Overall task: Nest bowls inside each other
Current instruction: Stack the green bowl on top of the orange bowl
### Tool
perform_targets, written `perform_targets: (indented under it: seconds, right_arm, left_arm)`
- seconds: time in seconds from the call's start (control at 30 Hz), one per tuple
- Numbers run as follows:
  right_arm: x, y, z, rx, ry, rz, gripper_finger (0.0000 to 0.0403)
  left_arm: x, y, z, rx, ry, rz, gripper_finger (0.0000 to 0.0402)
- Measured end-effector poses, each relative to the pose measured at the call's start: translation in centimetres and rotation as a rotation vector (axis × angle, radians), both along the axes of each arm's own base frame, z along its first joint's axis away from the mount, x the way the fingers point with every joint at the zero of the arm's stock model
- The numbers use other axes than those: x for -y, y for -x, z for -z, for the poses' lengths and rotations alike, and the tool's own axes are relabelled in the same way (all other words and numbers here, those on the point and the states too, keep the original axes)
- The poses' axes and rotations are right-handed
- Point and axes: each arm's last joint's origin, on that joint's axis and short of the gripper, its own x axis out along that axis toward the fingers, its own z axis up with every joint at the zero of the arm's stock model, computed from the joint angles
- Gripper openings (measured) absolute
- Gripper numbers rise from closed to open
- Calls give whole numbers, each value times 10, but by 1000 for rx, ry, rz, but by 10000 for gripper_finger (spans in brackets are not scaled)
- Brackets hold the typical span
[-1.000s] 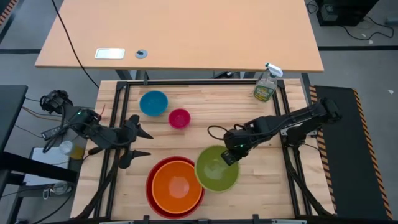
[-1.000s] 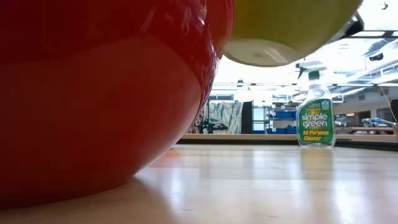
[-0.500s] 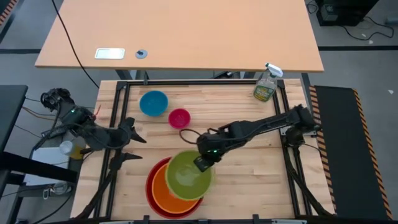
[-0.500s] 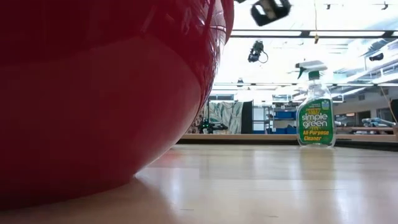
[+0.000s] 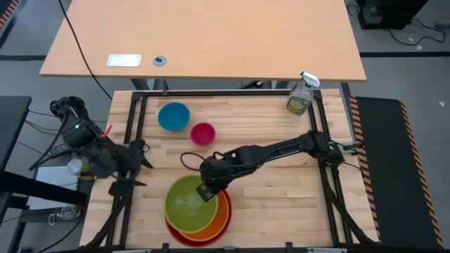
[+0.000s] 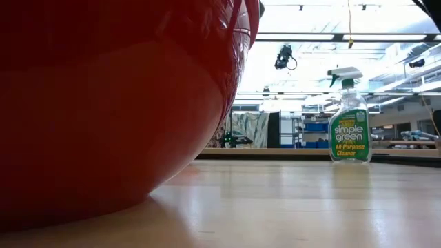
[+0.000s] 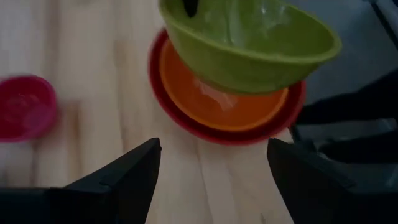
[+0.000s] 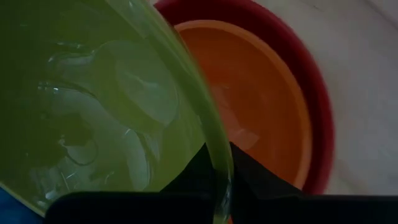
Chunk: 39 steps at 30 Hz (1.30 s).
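The light wooden table [image 5: 281, 204] carries all the objects. The biggest one is the large red glossy plastic bowl [image 5: 226, 223], which stands at the near edge of the table, and in the low view its red wall [image 6: 103, 103] fills most of the left side. Inside it sits the orange glossy plastic bowl [image 5: 221, 214], nested and resting on the red one. Over these two is the lime green glossy plastic bowl [image 5: 188, 205], which covers most of the orange bowl and is shifted toward the left arm's side; in the left wrist view the green bowl [image 7: 261, 50] is tilted and raised above the orange bowl [image 7: 230, 109]. The right gripper [image 5: 204, 190] is closed on the rim of the green bowl, with one finger inside and one outside, as the right wrist view shows at the rim [image 8: 217, 168]. The left gripper [image 5: 131, 166] waits at the left edge of the table, its fingers spread wide and holding nothing. Farther back stand the small blue round plastic bowl [image 5: 174, 116] and just beside it the smallest magenta pink round plastic bowl [image 5: 202, 133], both apart from the stack. A clear spray bottle with a green label [image 5: 301, 95] stands upright at the far right corner.
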Motion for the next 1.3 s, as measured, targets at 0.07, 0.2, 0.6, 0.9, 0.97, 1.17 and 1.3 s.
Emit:
perform_targets:
  seconds: [0.07, 0.2, 0.6, 0.9, 0.97, 1.17, 1.3]
  right_arm:
    - [-3, -4, 4, -12, 2, -4, 28]
    - [-10, -7, 25, -101, 21, -2, 28]
    - [-26, -5, 50, -223, 23, 5, 28]
    - [-19, -7, 53, -253, -58, -16, 48]
    - [-17, -7, 54, -265, -56, -10, 63]
    - [-10, -8, 54, -292, -92, -9, 110]
    - [-10, -7, 54, -302, -114, -25, 127]
  left_arm:
    - [4, 2, 5, -23, 12, 6, 297]
    - [15, 6, 18, -52, 39, 29, 297]
    - [46, 9, 64, -71, 129, 58, 297]
    - [52, 12, 68, -68, 166, 75, 297]
    - [52, 12, 68, -67, 163, 78, 297]
    - [51, 12, 68, -66, 160, 79, 297]
    - [51, 12, 68, -72, 171, 67, 297]
